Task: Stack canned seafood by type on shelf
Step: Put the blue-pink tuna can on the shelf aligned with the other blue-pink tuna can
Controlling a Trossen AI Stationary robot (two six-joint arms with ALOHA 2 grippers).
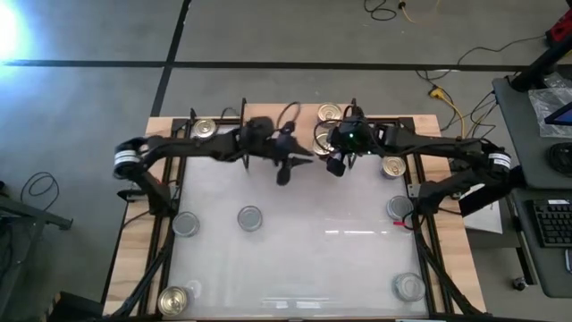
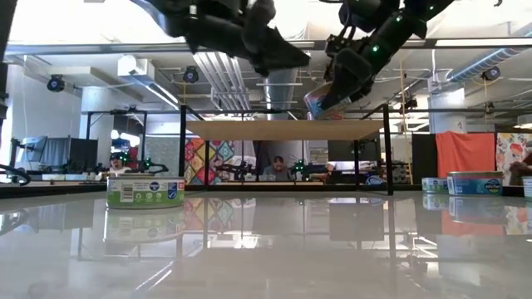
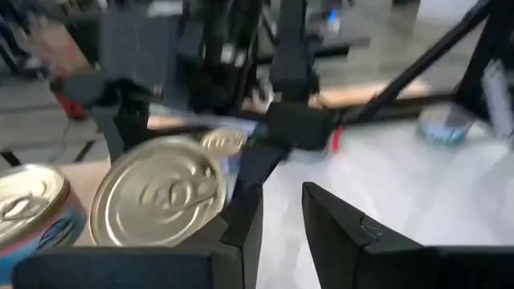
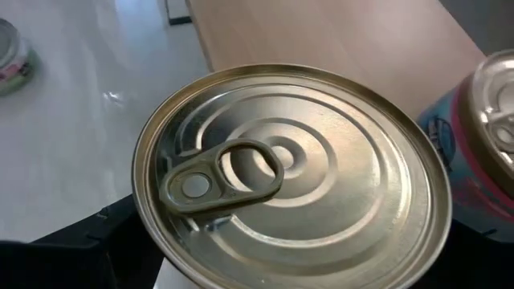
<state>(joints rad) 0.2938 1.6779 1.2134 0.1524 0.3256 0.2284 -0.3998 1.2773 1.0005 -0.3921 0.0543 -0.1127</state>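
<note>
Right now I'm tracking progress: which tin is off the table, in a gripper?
The gold pull-ring tin gripped by the right gripper, tilted above the shelf. Every other tin rests on a surface.

The middle of the counter point(image 1: 304, 259) lies bare, giving broad free passage between the scattered tins. Tins stand near its edges: one point(image 1: 186, 224) at the left, one point(image 1: 250, 217) just beside it inward, two point(image 1: 399, 207) at the right, and two at the front corners point(image 1: 175, 300) point(image 1: 409, 288). At the back the shelf point(image 2: 283, 129) is crowded: both arms meet over it, the left gripper point(image 1: 286, 165) near the right gripper point(image 1: 335, 164), which holds a gold-topped tin point(image 4: 289, 181), seemingly just above the board. Another tin point(image 4: 490, 136) stands close beside.
</note>
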